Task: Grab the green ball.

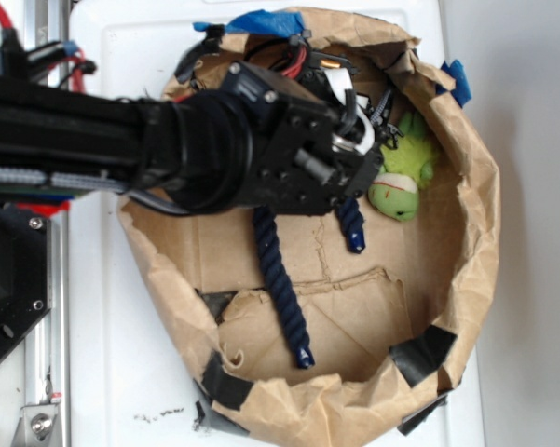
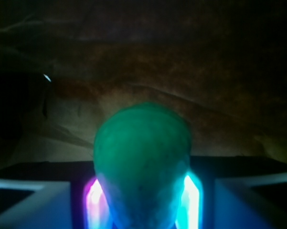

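- In the wrist view the green ball (image 2: 142,162) sits between the gripper (image 2: 142,202) fingers (image 2: 193,200), glowing pads touching its two sides: the jaws are gripping the ball.
- Beyond the ball lies dim, crumpled brown paper.
- From the exterior view the gripper (image 1: 359,149) and black arm (image 1: 121,140) hide the ball, inside the paper-lined basket (image 1: 475,233).
- Just beside the gripper, toward the basket's far wall, lies a lime plush toy (image 1: 401,182).
- A dark blue rope (image 1: 284,289) runs from under the gripper across the basket floor toward its taped rim.
- The rest of the basket floor past the rope is bare; the white tabletop (image 1: 112,354) surrounds the rim.
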{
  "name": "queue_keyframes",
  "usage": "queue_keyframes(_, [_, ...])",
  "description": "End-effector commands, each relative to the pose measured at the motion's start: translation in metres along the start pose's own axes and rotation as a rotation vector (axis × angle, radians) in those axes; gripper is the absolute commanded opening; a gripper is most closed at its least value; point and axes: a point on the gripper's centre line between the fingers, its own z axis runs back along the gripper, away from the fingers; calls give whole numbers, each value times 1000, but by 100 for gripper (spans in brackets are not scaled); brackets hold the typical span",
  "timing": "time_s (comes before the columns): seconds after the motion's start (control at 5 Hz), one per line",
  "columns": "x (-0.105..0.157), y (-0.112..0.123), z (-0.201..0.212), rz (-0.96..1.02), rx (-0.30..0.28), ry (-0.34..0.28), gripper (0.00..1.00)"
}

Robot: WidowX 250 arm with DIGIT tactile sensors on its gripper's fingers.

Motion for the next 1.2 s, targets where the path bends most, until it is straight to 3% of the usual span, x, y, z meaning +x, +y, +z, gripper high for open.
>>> queue_keyframes(0.0, [-10,16,80,-311,-272,75,0])
queue_keyframes(0.2, [-16,26,118,-535,-370,240,0])
queue_keyframes(0.4, [-8,23,137,-785,-371,485,0])
queue_keyframes(0.6, [0,18,146,-893,-357,537,0])
queue_keyframes(1.0, [11,16,157,-880,-347,525,0])
